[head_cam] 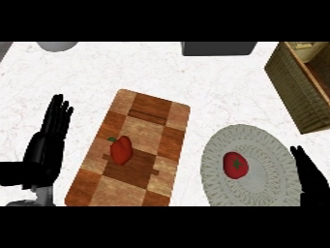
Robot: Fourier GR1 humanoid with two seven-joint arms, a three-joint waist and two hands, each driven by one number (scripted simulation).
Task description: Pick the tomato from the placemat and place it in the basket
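A: The tomato [235, 164] is seen on the round placemat [251, 167] — untouched, basket [311, 86] far up-right.

B: Right robot hand [311, 181] is held beside it, fingers straight (left robot hand [47, 143] rested open) — positioned for reaching.

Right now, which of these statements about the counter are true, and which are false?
1. The tomato lies on the round placemat. True.
2. The basket already holds the tomato. False: the tomato is on the placemat, apart from the basket.
3. A red pepper lies on the wooden cutting board. True.
4. The right hand is curled round the tomato. False: it is open beside the placemat, not touching the tomato.
5. The left hand holds the pepper. False: it is open, left of the board.
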